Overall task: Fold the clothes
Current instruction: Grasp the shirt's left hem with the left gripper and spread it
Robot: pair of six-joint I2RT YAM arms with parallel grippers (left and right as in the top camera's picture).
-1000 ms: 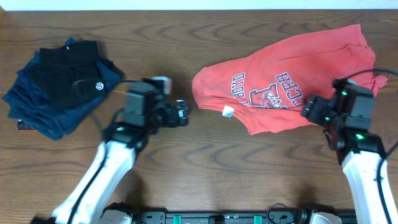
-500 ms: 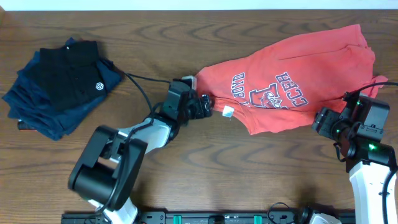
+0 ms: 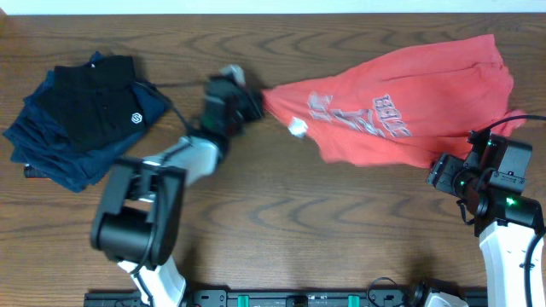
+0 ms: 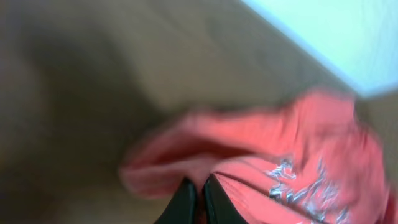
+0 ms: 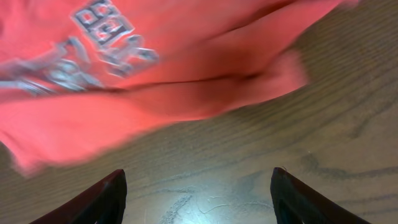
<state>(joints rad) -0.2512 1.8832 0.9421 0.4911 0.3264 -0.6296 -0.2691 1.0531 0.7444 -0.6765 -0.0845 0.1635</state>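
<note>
Dragging the shirt [image 3: 409, 94] out flat, I'd say: the left pincer [image 3: 253, 104] is pinched on its collar-side edge and has hauled that edge left and up the worktop [image 3: 299, 230] in the last half second. The cloth still lies loose and creased across the right half. The right pincer [image 3: 440, 170] sits spread over bare wood just off the lower hem, holding nothing. No fold made yet.
</note>
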